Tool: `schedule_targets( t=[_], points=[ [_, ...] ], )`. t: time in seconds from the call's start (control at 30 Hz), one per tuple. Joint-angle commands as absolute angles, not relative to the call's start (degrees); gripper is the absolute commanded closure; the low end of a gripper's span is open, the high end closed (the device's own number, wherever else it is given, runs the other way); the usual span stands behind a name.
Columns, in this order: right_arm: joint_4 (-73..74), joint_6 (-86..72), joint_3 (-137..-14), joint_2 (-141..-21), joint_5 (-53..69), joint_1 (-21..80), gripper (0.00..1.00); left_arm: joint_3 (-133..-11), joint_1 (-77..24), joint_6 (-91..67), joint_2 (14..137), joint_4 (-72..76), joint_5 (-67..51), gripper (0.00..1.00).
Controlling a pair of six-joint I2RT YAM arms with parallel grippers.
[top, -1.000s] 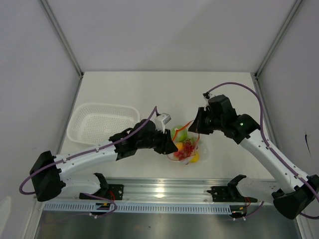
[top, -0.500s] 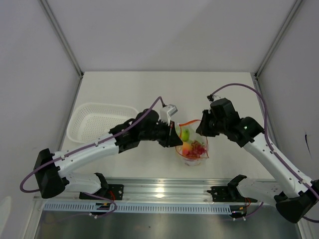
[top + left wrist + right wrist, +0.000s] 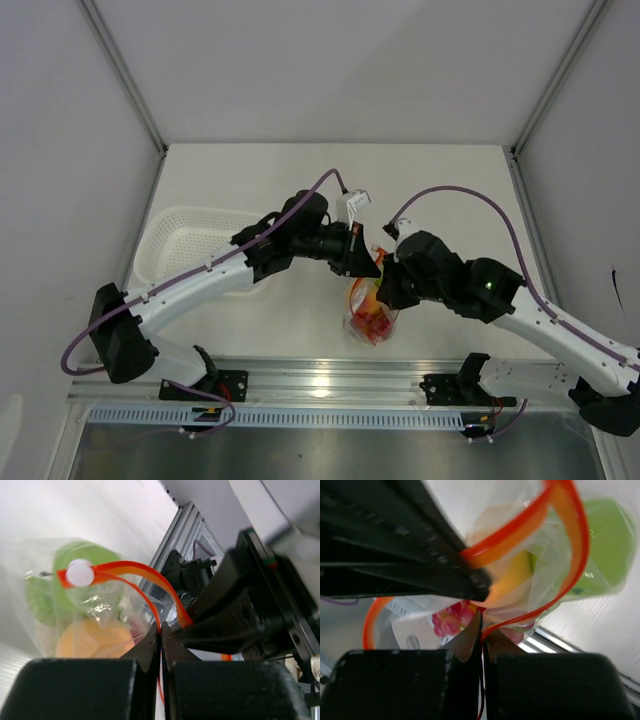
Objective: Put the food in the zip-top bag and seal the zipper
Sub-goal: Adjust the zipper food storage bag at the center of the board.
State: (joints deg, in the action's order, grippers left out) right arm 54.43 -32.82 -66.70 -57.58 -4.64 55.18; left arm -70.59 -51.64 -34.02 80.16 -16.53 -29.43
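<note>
Bag: a clear, thin, floppy zip-top bag [image 3: 368, 322], shiny and full of wrinkles. It hangs from the 2 grippers over the near part of the table, close to the metal rail [image 3: 330, 377].
Zipper: a thin, smooth red-orange zipper [image 3: 131, 570] along the bag's mouth. It bends in 2 curvy loops, so the mouth gapes. A small round white tab [image 3: 80, 574] sits on it.
Left gripper: the left gripper [image 3: 362, 256] is black and hard, and it is pinched tight on the zipper. In the left wrist view the 2 tips meet with only the strip between them.
Right gripper: the right gripper [image 3: 389, 281] is also black and squeezed tight on the zipper, just beside the left one. Their tips almost touch.
Food: all of it that shows is inside the bag. There is a smooth round green apple [image 3: 610, 545], a round orange [image 3: 94, 638], a yellow piece [image 3: 514, 579] and bumpy red-purple grapes [image 3: 451, 621]. The pale piece cannot be made out.
Basket: a white plastic basket [image 3: 165, 228] with little holes, shaped like a box with round corners. It stands at the left, well apart from the bag.
Table: the table [image 3: 450, 190] is flat, pale and smooth.
</note>
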Motion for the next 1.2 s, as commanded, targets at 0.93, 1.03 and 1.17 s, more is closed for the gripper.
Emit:
schedule_targets(
  t=[0.93,1.03,1.17],
  points=[
    [38.58,-32.88,-74.53,-76.03,-9.76,60.74,0.54,-57.21,-37.00,-30.50,79.18,-7.21,-54.21,0.99],
    [38.67,-31.38,-74.97,-74.27,-7.48,58.45,0.46,-58.79,-37.00,-29.45,80.85,-5.98,-58.17,0.99],
    [37.18,-28.92,-74.35,-70.50,-4.49,55.12,0.38,-62.04,-37.00,-28.39,85.24,-5.98,-63.18,0.99]
  ],
)
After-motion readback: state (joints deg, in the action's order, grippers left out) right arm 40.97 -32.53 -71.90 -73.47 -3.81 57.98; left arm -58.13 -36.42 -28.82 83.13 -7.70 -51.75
